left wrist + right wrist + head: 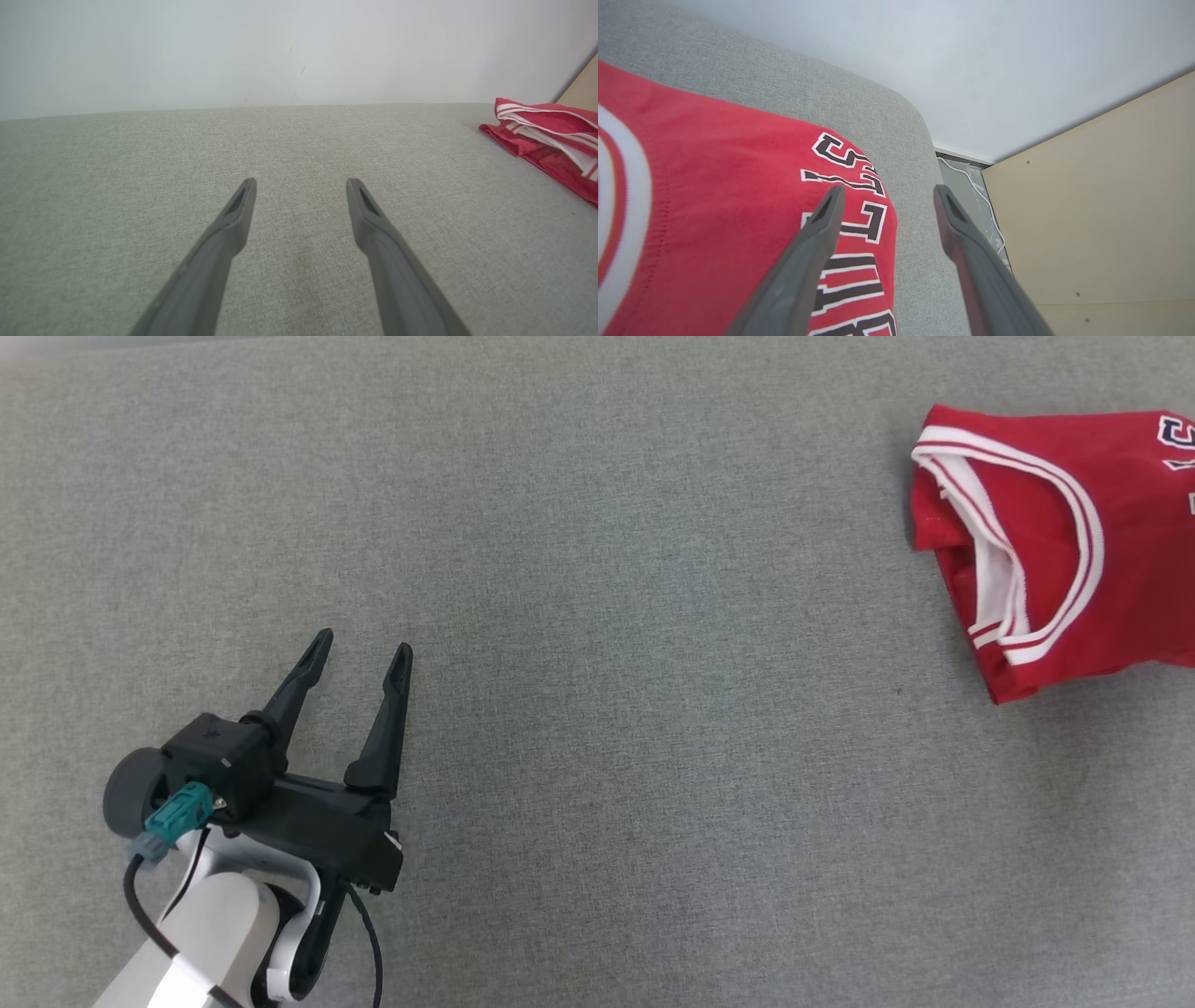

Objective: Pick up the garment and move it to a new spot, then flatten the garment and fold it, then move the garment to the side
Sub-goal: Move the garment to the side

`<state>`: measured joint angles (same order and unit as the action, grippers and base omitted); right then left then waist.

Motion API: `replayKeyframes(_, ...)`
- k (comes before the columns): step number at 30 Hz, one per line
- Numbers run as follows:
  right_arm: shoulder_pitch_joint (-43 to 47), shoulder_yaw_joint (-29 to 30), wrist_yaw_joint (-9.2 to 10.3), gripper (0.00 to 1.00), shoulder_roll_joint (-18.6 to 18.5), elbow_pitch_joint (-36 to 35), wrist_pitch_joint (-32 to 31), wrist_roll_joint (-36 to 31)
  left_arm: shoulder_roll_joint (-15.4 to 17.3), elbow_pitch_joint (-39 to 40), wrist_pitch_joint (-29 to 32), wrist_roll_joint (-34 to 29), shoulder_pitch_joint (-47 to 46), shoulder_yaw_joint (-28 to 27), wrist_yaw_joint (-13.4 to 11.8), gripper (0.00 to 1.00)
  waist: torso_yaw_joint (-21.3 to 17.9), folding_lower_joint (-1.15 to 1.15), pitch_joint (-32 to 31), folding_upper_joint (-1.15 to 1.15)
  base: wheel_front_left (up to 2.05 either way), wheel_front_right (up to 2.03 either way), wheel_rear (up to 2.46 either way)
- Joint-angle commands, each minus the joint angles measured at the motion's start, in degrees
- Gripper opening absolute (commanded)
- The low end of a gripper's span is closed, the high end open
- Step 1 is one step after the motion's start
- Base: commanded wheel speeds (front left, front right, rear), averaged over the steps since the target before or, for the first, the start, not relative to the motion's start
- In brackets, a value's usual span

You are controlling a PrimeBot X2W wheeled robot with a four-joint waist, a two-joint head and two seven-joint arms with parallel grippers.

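The garment (1055, 541) is a red jersey with white trim and black lettering, lying folded at the right edge of the grey fabric surface (597, 616). In the left wrist view the garment (551, 135) lies far off to the right. My left gripper (359, 649) rests open at the lower left, far from it, with nothing between its fingers (233, 219). My right gripper (887, 191) hovers open above the garment (714, 210) near its lettered edge, its fingers holding nothing.
The grey surface ends in a rounded corner (915, 121) just past the garment. Beyond it stands a pale wooden panel (1087, 210) with a gap holding white cables (976, 186). A white wall (280, 46) backs the surface.
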<state>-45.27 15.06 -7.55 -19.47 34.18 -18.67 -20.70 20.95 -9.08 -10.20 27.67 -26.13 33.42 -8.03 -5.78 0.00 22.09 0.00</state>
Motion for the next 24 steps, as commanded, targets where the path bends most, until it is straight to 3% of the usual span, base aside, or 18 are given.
replayKeyframes(1, -0.5, 0.3, 0.10, 1.00, 0.4, 0.6, 1.7, 0.8, 0.4, 0.2, -0.5, -0.2, -0.7, -0.2, -0.1, 1.00, -0.2, 0.00, -0.3, 0.00, 0.00, 0.00, 0.00)
replayKeyframes(12, 2.0, 0.8, 0.10, 1.00, 4.5, -0.1, 11.7, 9.4, -1.8, 0.4, -3.1, 1.4, -0.3, -3.7, -3.4, 1.00, 1.1, 0.00, -3.8, 0.00, 0.00, 0.00, 0.00)
replayKeyframes(19, 10.5, 2.8, 0.10, 1.00, 7.7, -7.5, 17.5, 17.5, -4.1, -2.0, -3.7, 4.3, 2.5, -5.9, -5.9, 1.00, 4.5, 0.00, -9.3, 0.00, 0.00, 0.00, 0.00)
replayKeyframes(24, 18.2, 3.1, 0.10, 1.00, 10.1, -15.8, 18.2, 21.0, -4.4, -2.4, -2.8, 6.1, 4.6, -6.5, -6.2, 1.00, 7.1, 0.00, -12.6, 0.00, 0.00, 0.00, 0.00)
